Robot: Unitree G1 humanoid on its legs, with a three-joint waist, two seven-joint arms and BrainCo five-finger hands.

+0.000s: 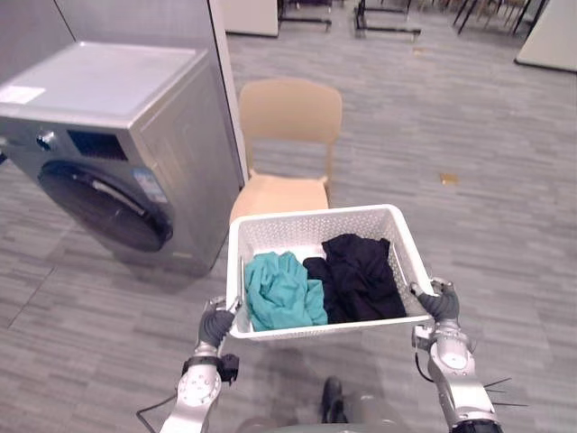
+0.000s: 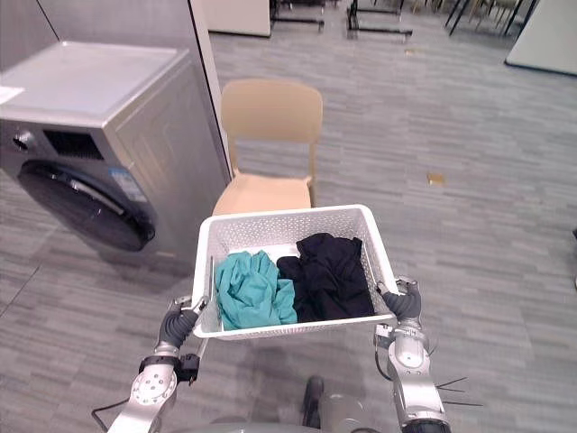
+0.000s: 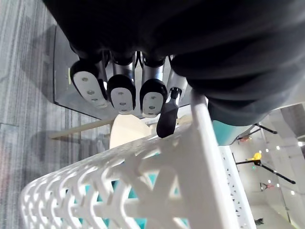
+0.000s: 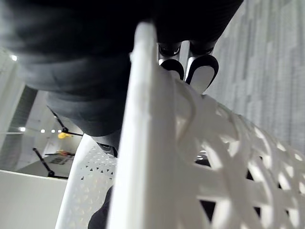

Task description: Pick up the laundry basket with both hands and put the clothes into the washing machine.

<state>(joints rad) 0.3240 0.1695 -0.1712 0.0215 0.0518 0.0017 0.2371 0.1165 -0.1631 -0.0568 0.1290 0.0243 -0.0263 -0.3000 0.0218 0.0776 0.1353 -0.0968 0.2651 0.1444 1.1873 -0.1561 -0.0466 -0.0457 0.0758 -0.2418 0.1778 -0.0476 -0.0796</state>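
Note:
I hold a white perforated laundry basket in the air in front of me. Inside lie a teal garment and a black garment. My left hand is curled on the basket's left rim, its fingers hooked under the edge. On the right rim sits my right hand, its fingers wrapped around the edge too. The silver washing machine stands ahead to the left, its round dark door closed.
A beige chair stands just beyond the basket, right of the washing machine. Grey plank floor stretches out to the right and ahead. Table legs and furniture stand far back.

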